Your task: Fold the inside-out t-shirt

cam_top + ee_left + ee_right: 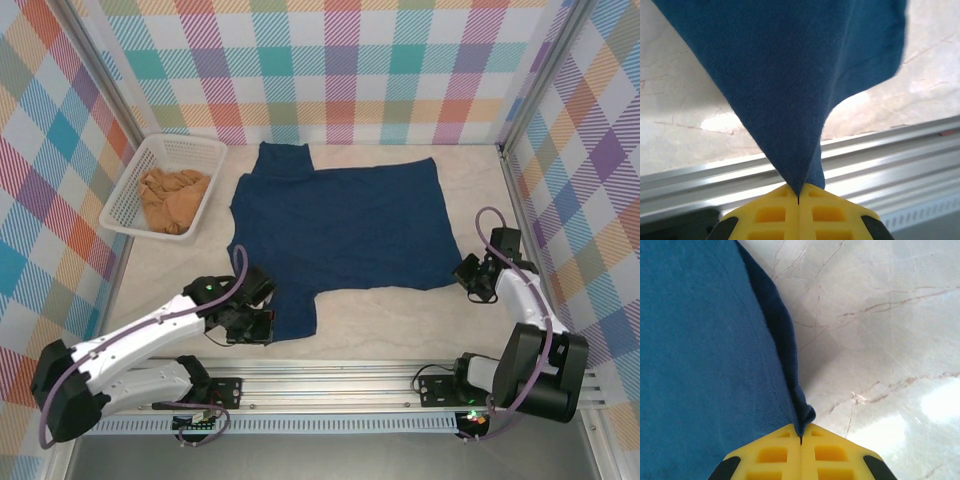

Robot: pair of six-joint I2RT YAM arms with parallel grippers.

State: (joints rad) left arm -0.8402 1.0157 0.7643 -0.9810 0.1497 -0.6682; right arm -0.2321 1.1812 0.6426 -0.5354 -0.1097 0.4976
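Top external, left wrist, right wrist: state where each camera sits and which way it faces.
Top external: above and behind the robot, facing down on the table, the t-shirt, the left arm and right arm.
Left wrist: on the left arm, facing along the left gripper, shut on a t-shirt edge, toward the metal rail.
Right wrist: on the right arm, facing down along the right gripper, shut on a t-shirt edge.
Shared: the t-shirt.
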